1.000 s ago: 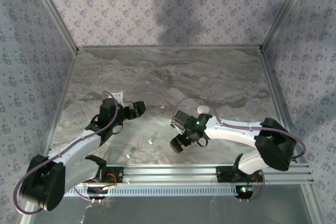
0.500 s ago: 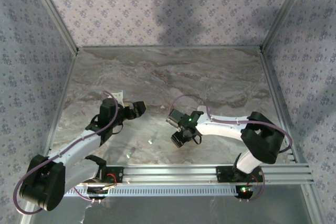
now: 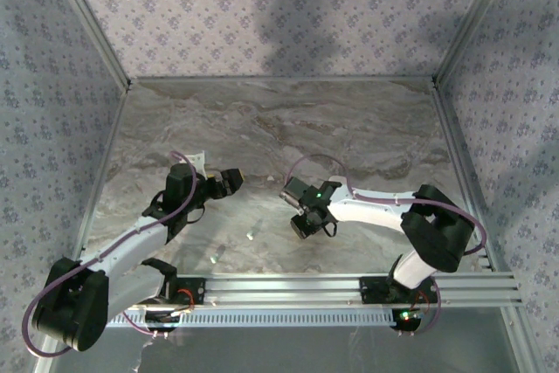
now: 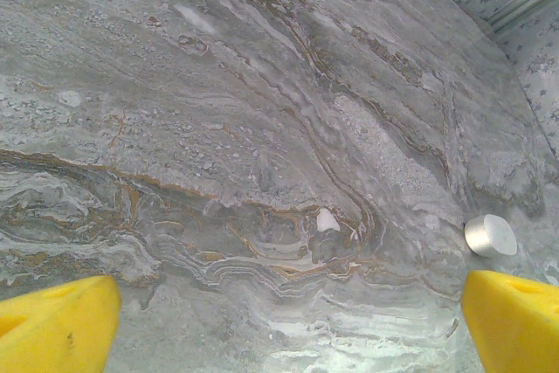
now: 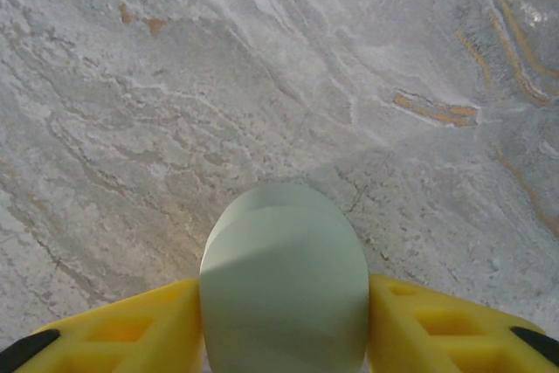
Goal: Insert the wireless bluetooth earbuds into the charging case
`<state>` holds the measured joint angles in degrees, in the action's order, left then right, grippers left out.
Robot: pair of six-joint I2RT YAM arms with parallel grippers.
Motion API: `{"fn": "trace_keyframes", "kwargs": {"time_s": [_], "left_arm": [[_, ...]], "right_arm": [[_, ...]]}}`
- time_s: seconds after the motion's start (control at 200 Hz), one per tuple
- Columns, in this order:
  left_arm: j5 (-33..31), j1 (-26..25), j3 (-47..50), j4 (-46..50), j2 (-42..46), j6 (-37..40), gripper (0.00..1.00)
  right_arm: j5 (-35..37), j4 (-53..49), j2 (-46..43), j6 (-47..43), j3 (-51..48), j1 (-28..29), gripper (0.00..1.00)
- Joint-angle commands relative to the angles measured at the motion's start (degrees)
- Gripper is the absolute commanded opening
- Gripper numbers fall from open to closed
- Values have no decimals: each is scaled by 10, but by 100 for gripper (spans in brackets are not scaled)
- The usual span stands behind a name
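While no bud is in hand yet, the tiny white pebble-like patch ahead of my left gripper is just a marking in the grey marble-patterned tabletop (image 4: pixel 218 85). A small pale rounded puck (image 4: pixel 489 235) sits off to one side of it, near one yellow fingertip of that gripper. It is too blurred to say whether it is a bud. It lies apart, touching nothing.

The pale mint oval plastic charging case (image 5: pixel 284 277) shows no open seam, so the lid reads as down. It sits between the yellow fingers (image 5: pixel 437 329) of my right gripper (image 5: pixel 284 342), which bear on both its flanks: narrowed onto it, holding it. I cannot tell whether its underside rests on the table or hangs clear.

Left gripper: spread wide, nothing between the tips.

Step, as I read it: securing the case, before any bud goes in. The next move calls for steadying the case and getting its lid up, then bringing the wide left gripper down over a loose bud. It is a small, likely slippery thing, so the fingers must narrow on it squarely or it will skid away.
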<state>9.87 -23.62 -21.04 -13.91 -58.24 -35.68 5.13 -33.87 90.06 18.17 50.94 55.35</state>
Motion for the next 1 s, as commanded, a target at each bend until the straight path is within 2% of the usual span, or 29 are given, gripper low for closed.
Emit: {"fn": "trace_keyframes", "kwargs": {"time_s": [0.0,0.265,0.475,0.68,0.994], "left_arm": [[11,2,2,-19,4,-4,100],[11,2,1,-21,-4,-2,100],[12,2,0,-21,-3,-2,100],[13,2,-1,-20,-4,-2,100],[13,2,-1,-15,2,-3,100]], "right_arm": [[-2,-8,-7,6,4,-5,48],[-8,-12,-16,18,31,-19,47],[-29,8,-10,34,55,-65,46],[-51,28,32,50,87,-100,46],[-51,26,117,78,140,-111,47]]}}
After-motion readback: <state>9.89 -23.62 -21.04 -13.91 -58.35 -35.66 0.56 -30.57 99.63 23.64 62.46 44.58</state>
